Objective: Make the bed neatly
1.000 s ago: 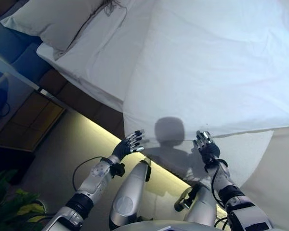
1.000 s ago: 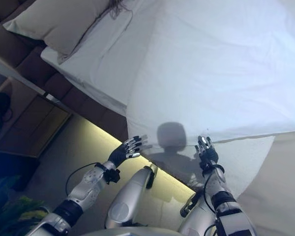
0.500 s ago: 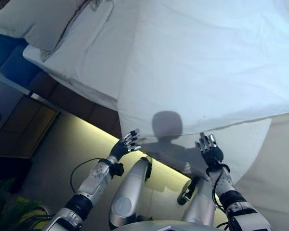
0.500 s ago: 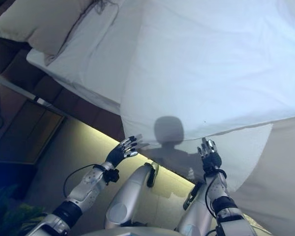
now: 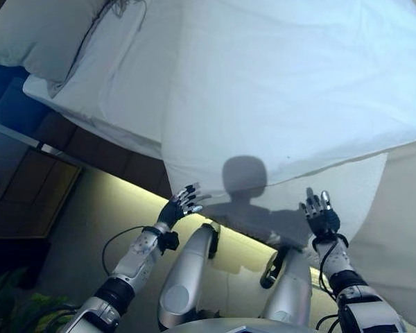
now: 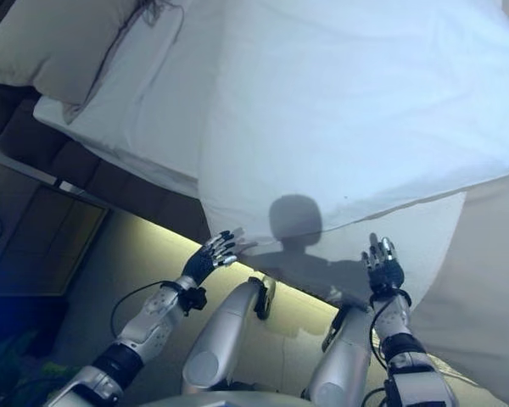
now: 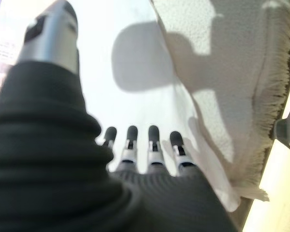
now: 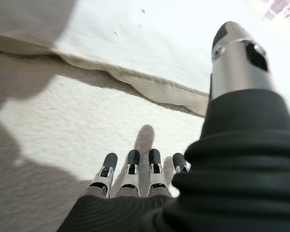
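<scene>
A white duvet (image 5: 298,90) lies spread over the bed, its near edge hanging over a textured white blanket (image 5: 353,191) at the bed's side. A pillow (image 5: 41,31) lies at the far left on the white sheet (image 5: 121,83). My left hand (image 5: 182,207) is open and empty, by the duvet's near left corner. My right hand (image 5: 319,215) is open and empty, fingers straight, just before the blanket below the duvet's edge. The left wrist view shows the blanket's fringed edge (image 7: 261,145). The right wrist view shows the duvet's hem (image 8: 135,82).
A dark bed frame (image 5: 118,159) with a lit strip below runs along the bed's side. A wooden bedside cabinet (image 5: 28,187) stands at the left. A green plant (image 5: 14,312) shows at the lower left corner. A beige bed cover lies at the right.
The camera has shifted, so the bed sits further left in view. My right hand has moved to the right along the blanket's edge. My left hand has stayed by the duvet's corner.
</scene>
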Available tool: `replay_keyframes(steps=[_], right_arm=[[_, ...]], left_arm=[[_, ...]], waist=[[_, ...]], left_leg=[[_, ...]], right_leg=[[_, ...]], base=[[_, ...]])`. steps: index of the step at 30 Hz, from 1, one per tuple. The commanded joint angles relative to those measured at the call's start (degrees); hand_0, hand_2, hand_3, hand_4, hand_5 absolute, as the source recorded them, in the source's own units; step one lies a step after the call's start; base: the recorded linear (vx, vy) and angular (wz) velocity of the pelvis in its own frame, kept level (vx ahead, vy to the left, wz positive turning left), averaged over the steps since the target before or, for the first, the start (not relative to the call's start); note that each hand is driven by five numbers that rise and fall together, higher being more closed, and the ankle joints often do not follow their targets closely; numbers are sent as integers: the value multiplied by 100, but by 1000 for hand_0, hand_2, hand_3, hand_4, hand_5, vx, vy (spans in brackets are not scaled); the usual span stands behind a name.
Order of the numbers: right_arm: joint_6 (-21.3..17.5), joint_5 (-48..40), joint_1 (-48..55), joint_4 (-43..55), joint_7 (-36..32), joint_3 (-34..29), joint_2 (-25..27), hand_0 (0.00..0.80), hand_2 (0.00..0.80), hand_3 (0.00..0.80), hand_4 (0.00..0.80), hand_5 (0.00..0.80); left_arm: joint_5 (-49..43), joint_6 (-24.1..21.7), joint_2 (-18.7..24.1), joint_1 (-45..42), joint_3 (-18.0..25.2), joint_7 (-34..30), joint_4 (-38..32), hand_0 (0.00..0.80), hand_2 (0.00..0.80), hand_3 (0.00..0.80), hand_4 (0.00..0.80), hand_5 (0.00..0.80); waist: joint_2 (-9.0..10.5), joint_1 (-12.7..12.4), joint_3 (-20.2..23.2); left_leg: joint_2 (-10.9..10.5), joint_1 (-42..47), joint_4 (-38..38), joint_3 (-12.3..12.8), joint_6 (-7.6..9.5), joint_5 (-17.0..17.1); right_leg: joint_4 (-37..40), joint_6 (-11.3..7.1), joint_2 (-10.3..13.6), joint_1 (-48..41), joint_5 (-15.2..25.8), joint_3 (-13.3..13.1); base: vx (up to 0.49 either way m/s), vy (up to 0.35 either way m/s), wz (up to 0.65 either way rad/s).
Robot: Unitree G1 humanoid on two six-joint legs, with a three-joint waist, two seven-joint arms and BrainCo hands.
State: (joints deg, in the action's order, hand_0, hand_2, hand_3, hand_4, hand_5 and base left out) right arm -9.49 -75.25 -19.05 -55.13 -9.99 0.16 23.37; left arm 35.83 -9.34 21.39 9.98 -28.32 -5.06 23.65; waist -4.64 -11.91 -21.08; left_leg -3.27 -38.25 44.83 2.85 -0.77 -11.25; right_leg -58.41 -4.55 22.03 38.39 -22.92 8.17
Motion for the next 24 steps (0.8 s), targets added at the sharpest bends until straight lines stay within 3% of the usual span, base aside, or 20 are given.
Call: replay_keyframes(steps=[1, 9, 19, 24], right_arm=[[90, -166, -367, -175, -208, -256, 332, 0, 0, 0, 0, 0], [240, 71, -688, -205, -329, -245, 531, 0, 0, 0, 0, 0], [337, -102, -532, -92, -398, -308, 319, 0, 0, 0, 0, 0], [432, -292, -591, -276, -308, -398, 246, 0, 0, 0, 0, 0]], left_arm=[[195, -229, -72, 134, 36, -101, -259, 0, 0, 0, 0, 0], [316, -311, -36, 34, -140, -204, -162, 0, 0, 0, 0, 0], [215, -144, 67, -225, -45, -255, -245, 0, 0, 0, 0, 0], [206, -23, 146, -279, 13, -225, -256, 0, 0, 0, 0, 0]], waist=[[-96, -151, -22], [-56, -253, 1], [109, -433, 73], [79, -469, 17]], left_leg=[[-14, -110, 90, 88, 457, 139], [-10, 41, 101, 117, 453, 80], [34, 385, 67, 97, 463, 101], [13, 281, 307, 78, 495, 115]], right_leg=[[561, -235, -14, 164, 1868, 34], [553, -280, 53, -3, 1915, 83], [586, -422, 186, -423, 2245, 172], [345, -449, 189, -339, 2315, 148]], base=[[0, 0, 0], [28, 34, 1], [91, -19, 4], [49, -10, 9]])
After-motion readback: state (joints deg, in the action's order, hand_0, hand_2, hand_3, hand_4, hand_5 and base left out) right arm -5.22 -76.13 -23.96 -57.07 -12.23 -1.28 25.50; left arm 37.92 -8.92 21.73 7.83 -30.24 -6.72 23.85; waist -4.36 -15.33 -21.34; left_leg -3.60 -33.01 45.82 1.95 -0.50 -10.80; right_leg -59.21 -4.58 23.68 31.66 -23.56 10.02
